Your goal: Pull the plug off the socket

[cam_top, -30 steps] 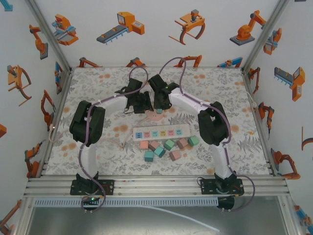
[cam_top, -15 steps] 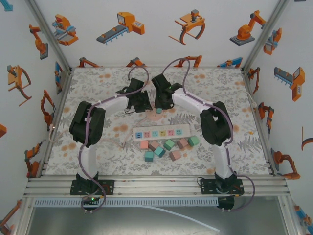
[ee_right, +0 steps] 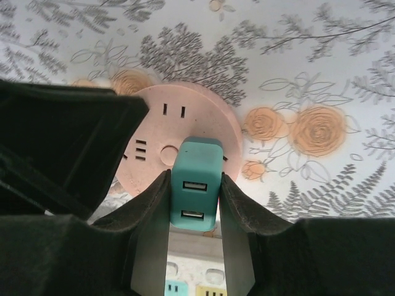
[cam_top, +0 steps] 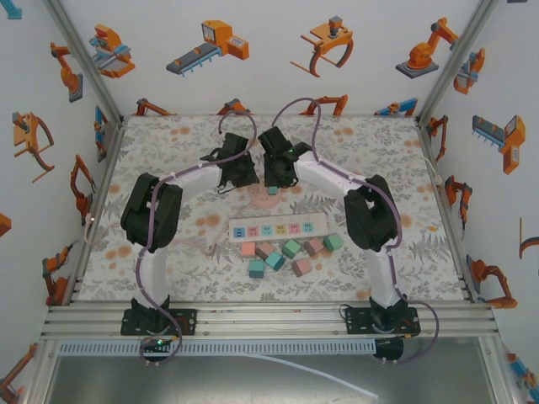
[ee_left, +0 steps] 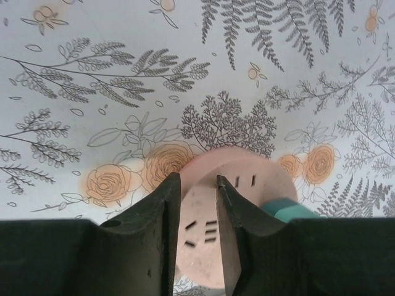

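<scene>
My left arm: stretched forward, forearm bent inward.
My left gripper (ee_left: 197, 180): fingers part open over the socket (ee_left: 262, 179).
My right arm: stretched forward, forearm bent inward.
My right gripper (ee_right: 195, 179): fingers clamped on the plug (ee_right: 197, 157).

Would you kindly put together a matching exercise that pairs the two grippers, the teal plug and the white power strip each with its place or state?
Column one:
1. left gripper
2. right gripper
3. teal plug
4. white power strip

Column two:
A. lies on the table just behind the coloured blocks
B. fingers shut on the teal plug
C. stands on the pink round socket
D. fingers part open over the pink round socket

Pairs: 1-D, 2-B, 3-C, 4-A
</scene>
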Tool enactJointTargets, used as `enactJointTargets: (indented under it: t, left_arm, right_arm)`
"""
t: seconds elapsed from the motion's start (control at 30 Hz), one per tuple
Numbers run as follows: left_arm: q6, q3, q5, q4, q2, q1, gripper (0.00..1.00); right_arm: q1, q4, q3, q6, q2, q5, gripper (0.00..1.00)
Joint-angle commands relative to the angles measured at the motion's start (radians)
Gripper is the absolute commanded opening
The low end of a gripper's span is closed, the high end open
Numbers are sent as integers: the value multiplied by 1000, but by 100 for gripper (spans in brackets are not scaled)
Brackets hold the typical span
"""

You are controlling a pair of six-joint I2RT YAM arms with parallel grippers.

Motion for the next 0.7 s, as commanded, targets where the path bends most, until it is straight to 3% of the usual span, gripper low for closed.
enactJointTargets:
  t: [0.0, 0.07, 0.2, 0.3, 0.37, 0.43, 0.67]
  left_arm:
    - [68, -79, -93, -221, 120, -4, 30]
    - [72, -79, -92, -221, 119, -5, 30]
    - [76, -84, -98, -214, 117, -7, 30]
    - [74, -132, -7, -145, 87, 13, 31]
    - [67, -180, 93, -78, 20, 34, 47]
    - [71, -213, 106, -50, -69, 40, 55]
    - [37, -261, 258, -4, -215, 56, 58]
  right_arm:
    - [-11, 147, 18, 122, -90, -224, 0]
    - [-22, 136, 20, 129, -98, -178, 0]
    - [4, 31, 76, -66, -91, 23, 0]
    - [4, 153, -24, -95, -118, -16, 0]
    - [4, 185, -64, -89, -122, -34, 0]
    - [4, 189, -81, -88, -116, -42, 0]
    - [4, 232, -122, -84, -110, -51, 0]
